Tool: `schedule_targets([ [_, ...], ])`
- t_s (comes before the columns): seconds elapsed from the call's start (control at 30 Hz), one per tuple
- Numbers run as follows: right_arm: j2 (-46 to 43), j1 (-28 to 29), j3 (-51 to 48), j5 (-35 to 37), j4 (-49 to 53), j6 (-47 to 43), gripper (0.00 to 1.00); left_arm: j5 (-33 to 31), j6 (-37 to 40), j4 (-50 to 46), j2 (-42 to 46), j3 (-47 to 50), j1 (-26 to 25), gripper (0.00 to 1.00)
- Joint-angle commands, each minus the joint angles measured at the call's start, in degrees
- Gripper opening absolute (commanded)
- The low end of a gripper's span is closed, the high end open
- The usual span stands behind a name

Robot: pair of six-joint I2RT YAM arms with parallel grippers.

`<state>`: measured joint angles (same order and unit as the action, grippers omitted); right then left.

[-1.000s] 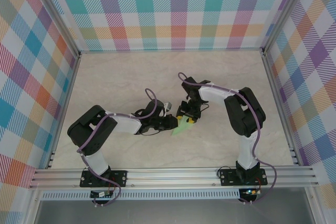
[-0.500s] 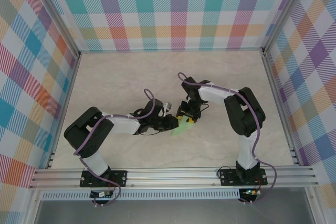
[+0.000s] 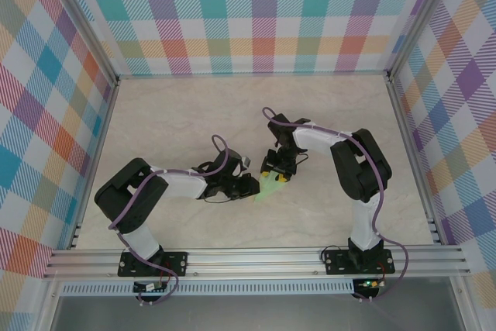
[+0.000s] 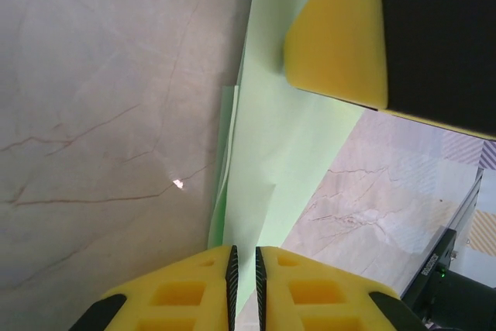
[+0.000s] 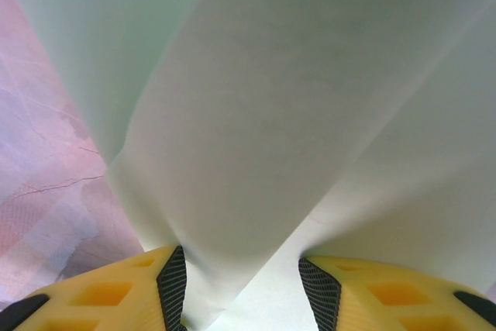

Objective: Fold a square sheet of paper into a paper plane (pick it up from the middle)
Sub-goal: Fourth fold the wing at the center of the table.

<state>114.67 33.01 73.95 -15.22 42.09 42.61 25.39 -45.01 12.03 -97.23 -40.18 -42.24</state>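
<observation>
The table (image 3: pixel 170 114) has a pale beige top with a marble pattern of thin reddish-brown veins. Walls (image 3: pixel 256 13) on three sides are covered in a bright check of teal, orange, purple and yellow on white. Metal posts stand at the corners, and a metal rail (image 3: pixel 256 257) runs along the near edge, where both arms are bolted.

Near the middle of the table lies the folded paper (image 3: pixel 269 189), a small pale green pointed shape, flat on the surface between the two arms. The left gripper (image 3: pixel 252 186) reaches it from the left and the right gripper (image 3: pixel 276 177) from the far side, the two close together over it.

In the left wrist view, the left gripper (image 4: pixel 244 269) has its yellow fingers drawn almost together, not yet pinching, over the near part of the paper (image 4: pixel 279 153), which runs away from them as a long green strip with layered edges on its left side. One yellow finger of the right gripper (image 4: pixel 337 36) rests on the far end of that strip. The marble top (image 4: pixel 101 75) beside it carries a tiny bright speck (image 4: pixel 177 184).

In the right wrist view, the right gripper (image 5: pixel 240 284) has its fingers set apart, and a raised fold of the paper (image 5: pixel 271 114) fills the gap between the pads. I cannot tell whether they squeeze it. A strip of table (image 5: pixel 46 160) shows at the left.
</observation>
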Motion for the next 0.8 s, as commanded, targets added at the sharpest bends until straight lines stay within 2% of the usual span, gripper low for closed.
schedule_targets([
  [0.0,9.24,1.0,-5.13,8.32,-1.77,-0.7,0.49,-0.3,0.51,-2.41,2.02,-1.21,-0.21,0.17],
  [0.27,9.51,1.09,-5.35,8.28,-2.25,-0.6,0.49,-0.51,-0.46,-3.0,6.14,-0.69,-0.76,0.17],
  [0.77,10.24,1.09,-5.27,8.1,-2.4,-0.57,0.49,-3.25,-3.45,-1.03,-0.44,-2.84,-2.5,0.13],
])
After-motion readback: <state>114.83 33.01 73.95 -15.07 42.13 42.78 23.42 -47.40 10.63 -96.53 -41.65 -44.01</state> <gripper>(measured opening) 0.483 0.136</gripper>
